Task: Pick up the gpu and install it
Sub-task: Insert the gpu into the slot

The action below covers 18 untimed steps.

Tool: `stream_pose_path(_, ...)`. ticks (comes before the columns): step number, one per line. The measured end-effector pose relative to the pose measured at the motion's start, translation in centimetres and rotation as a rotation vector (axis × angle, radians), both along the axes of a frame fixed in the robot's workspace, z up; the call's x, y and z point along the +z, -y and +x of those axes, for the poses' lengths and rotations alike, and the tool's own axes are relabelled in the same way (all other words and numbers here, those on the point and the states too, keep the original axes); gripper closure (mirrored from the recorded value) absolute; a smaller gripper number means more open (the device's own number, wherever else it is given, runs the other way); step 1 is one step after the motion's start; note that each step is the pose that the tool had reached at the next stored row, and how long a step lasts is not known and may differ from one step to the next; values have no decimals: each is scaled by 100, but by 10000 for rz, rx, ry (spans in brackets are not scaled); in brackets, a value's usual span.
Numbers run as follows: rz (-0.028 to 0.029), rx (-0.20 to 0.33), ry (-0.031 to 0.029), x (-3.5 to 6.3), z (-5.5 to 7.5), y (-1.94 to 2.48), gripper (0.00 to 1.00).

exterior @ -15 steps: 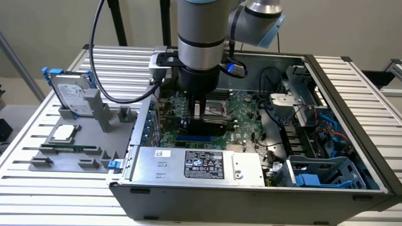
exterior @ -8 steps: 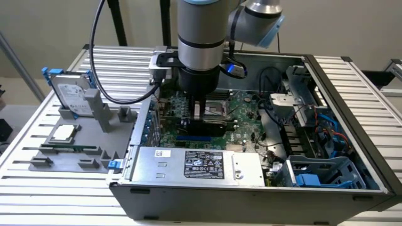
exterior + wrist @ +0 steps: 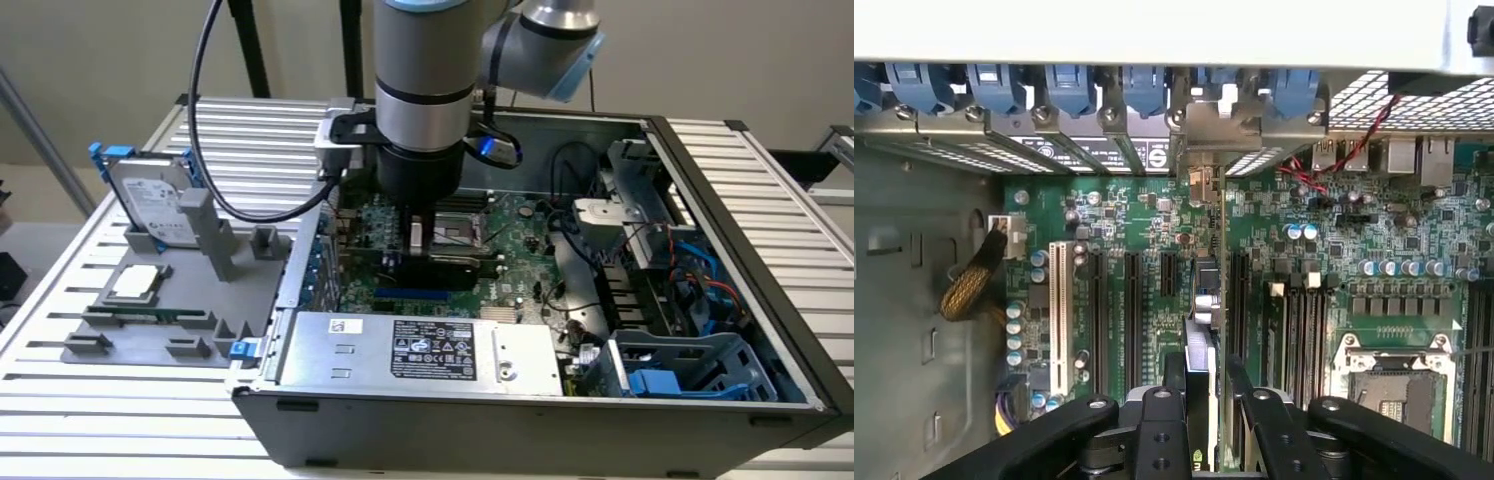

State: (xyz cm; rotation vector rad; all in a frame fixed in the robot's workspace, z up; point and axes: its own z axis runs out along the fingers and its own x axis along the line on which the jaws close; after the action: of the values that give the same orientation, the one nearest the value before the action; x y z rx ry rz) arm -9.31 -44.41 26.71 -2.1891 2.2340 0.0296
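Arm: big grey robot arm reaching straight down into the open computer case (image 3: pixel 747 330) in the exterior view.
Gripper: the gripper (image 3: pixel 1200 395) is low over the green motherboard (image 3: pixel 1154 250), with its black fingers (image 3: pixel 1159 425) pressed onto the two sides of the gpu (image 3: pixel 1201 360).
Gpu place: the gpu (image 3: pixel 441 270) is held on its edge, thin side up, over the middle of the motherboard (image 3: pixel 521 230), above the long black slots (image 3: pixel 1132 320).
Gpu end: its silver bracket (image 3: pixel 1199 150) reaches the row of blue clips (image 3: pixel 1069 85) at the back wall of the case.
Seated or not: I cannot tell if the card is down in a slot or not.
Beside it: a white slot (image 3: pixel 1060 315) is farther off to one side, and the square chip socket (image 3: pixel 1389 375) is on the other side.
Outside the case: on the exterior view's left, a grey holder tray (image 3: pixel 147 330) sits on the table (image 3: pixel 54 400).
On the tray: a silver hard drive (image 3: pixel 144 195) with blue rails stands upright, and a small square silver chip (image 3: pixel 138 283) lies flat near it.
Front of case: a silver power box (image 3: pixel 420 350) with a black label fills the near side.
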Motion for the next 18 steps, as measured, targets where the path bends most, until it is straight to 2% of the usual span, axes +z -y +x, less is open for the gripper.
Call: stream_pose_path(18, -1, -113, 0, -68, -34, 0, 100)
